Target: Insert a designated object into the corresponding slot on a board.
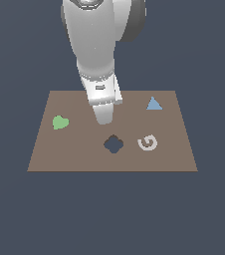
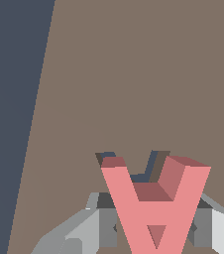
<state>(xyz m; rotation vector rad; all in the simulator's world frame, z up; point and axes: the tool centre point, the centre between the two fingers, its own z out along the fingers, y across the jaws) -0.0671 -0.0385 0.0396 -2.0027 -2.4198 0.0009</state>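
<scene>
Slate-blue backdrop; brown board point(image 1: 74, 154). Gripper point(image 2: 153, 228) clenched on pink letter-A block point(image 2: 151, 208), poised over A-shaped slot point(image 2: 134, 166), at 11 o'clock from clover recess point(image 1: 113, 144). Step: insertion. Next: align, lower.

exterior: high, looking down on whole board point(image 1: 74, 154) | wrist: close above it | shared: board

Matt board point(image 1: 74, 154) — glossy arm point(image 1: 92, 45).
</scene>
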